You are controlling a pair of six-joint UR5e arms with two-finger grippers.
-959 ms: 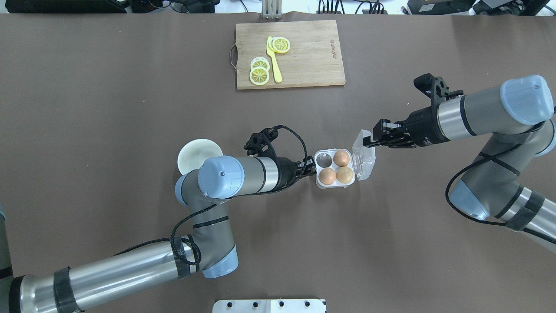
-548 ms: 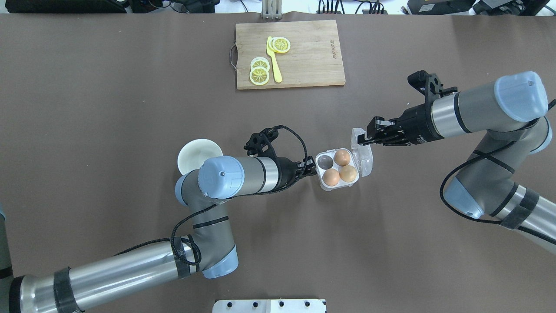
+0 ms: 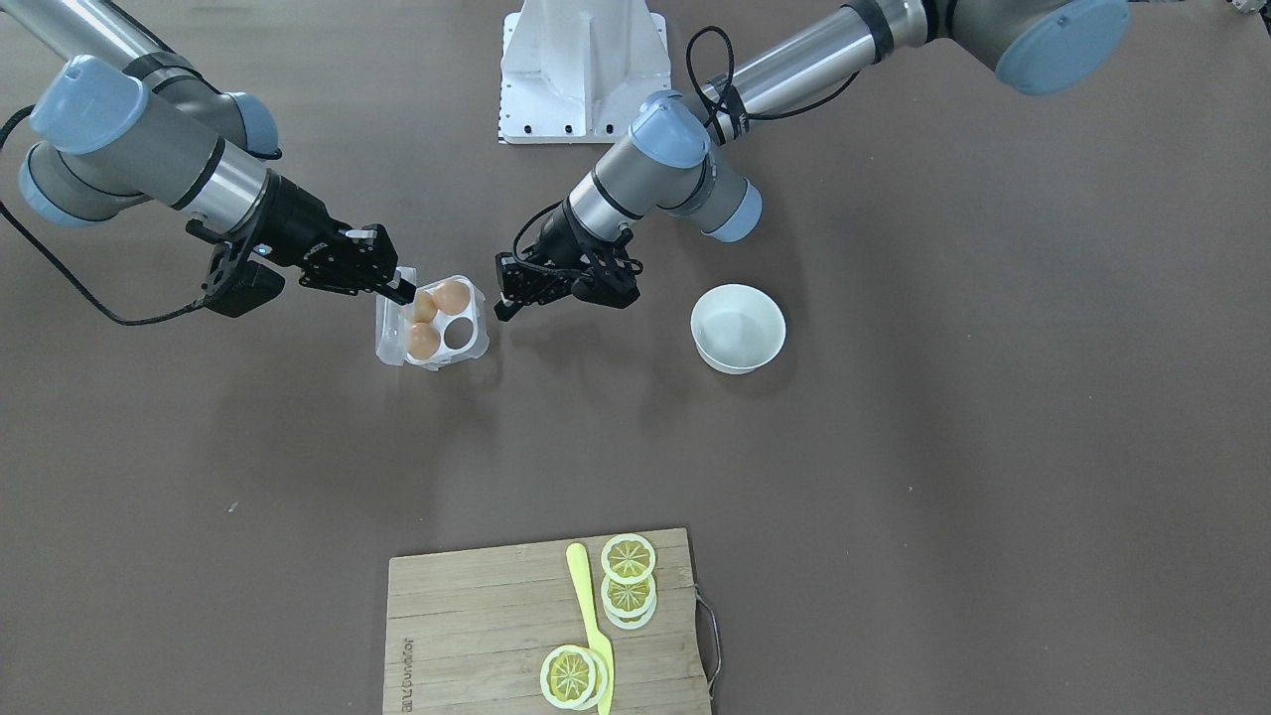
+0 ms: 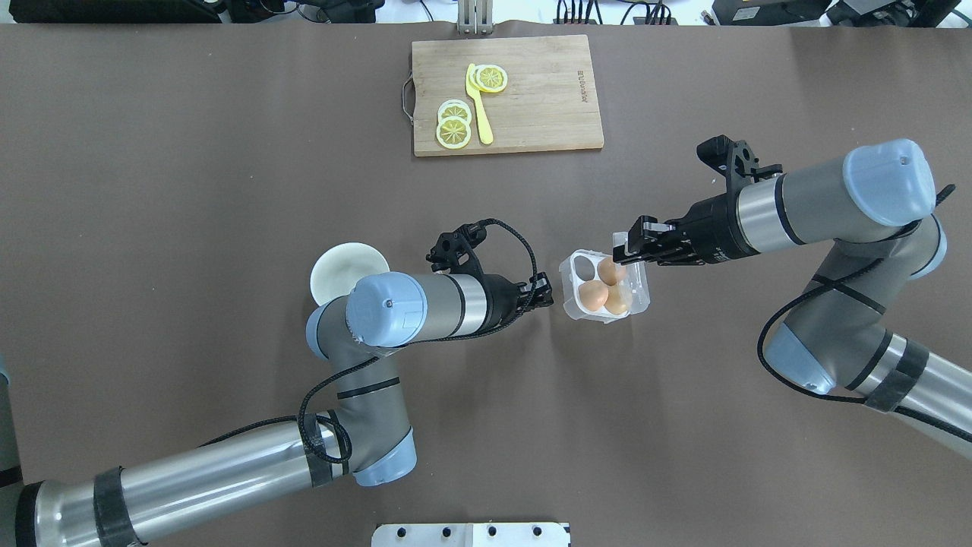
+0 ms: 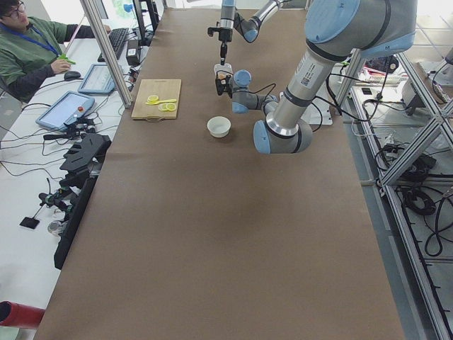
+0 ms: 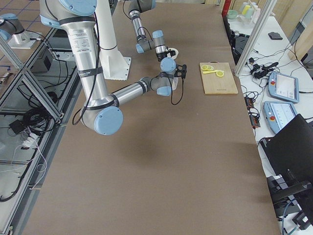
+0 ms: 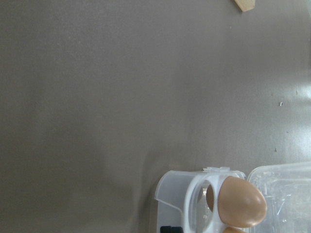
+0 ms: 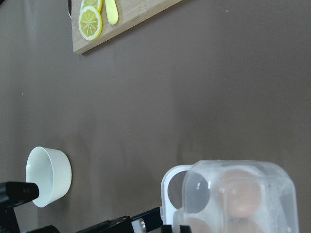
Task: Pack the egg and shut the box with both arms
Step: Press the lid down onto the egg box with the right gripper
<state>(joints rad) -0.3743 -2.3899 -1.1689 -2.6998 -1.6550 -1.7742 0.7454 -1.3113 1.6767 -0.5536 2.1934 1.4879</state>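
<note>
The clear box (image 4: 575, 306) sits mid-table with three tan eggs (image 4: 593, 294) in its cells and one cell (image 4: 583, 266) empty. My right gripper (image 4: 626, 251) is shut on the edge of the hinged lid (image 4: 636, 287), which leans over the right-hand eggs. In the front view the right gripper (image 3: 394, 286) is at the box (image 3: 477, 343). The right wrist view shows eggs through the lid (image 8: 238, 194). My left gripper (image 4: 543, 292) looks shut and empty, a small gap left of the box. The left wrist view shows one egg (image 7: 240, 201) and part of another.
A white bowl (image 4: 345, 266) stands behind my left forearm. A wooden cutting board (image 4: 531, 99) with lemon slices (image 4: 454, 129) and a yellow knife lies at the far edge. The white base pedestal (image 3: 581, 70) is at the robot's side.
My right gripper has swung left with the lid, folding it from open beside the box to over the eggs. The box has turned and shifted right, away from my left gripper.
</note>
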